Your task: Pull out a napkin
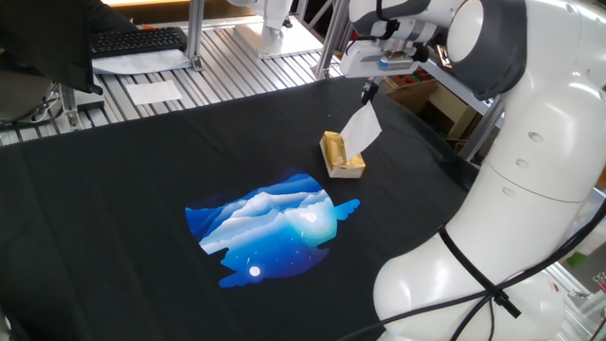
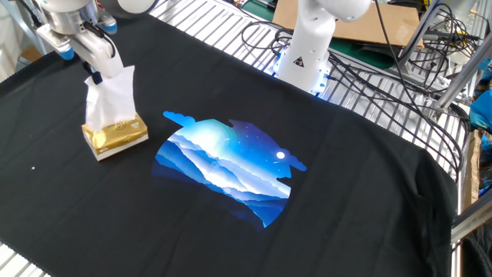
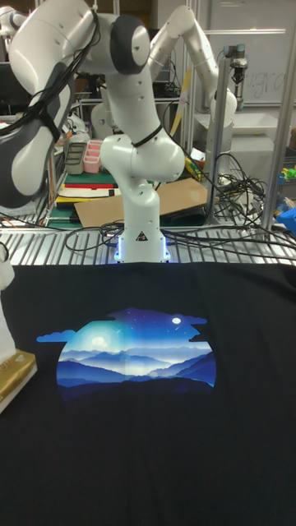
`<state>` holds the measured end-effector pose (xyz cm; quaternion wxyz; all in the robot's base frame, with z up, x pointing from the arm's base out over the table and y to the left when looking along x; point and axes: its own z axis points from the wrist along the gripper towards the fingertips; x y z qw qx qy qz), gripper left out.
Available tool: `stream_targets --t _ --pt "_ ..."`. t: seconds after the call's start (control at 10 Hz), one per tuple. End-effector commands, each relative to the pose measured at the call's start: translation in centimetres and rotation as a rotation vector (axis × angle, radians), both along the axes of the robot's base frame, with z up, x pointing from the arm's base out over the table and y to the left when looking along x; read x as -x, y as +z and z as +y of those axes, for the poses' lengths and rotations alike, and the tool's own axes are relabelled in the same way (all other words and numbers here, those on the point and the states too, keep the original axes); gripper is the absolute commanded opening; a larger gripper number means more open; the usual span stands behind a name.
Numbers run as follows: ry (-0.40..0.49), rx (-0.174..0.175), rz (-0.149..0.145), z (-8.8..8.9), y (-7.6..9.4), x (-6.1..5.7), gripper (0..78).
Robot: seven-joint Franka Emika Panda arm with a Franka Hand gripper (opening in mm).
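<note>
While the arm reaches down from above, its hand (image 2: 95, 73) pinches the top corner of the napkin (image 2: 108, 96), which hangs stretched upward with its lower edge inside the yellow-tan box (image 2: 115, 136) on the black-clothed worktop (image 2: 346, 200).
</note>
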<state>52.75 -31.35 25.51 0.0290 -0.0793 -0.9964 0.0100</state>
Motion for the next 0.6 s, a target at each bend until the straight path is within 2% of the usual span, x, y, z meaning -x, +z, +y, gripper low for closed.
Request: stream_targets --t 0.1,0.6 --pt "-0.005 -0.002 -0.003 0.0 0.8 0.3 2.5" --pt "-0.028 -0.001 -0.002 1.1 2.1 1.0 2.5"
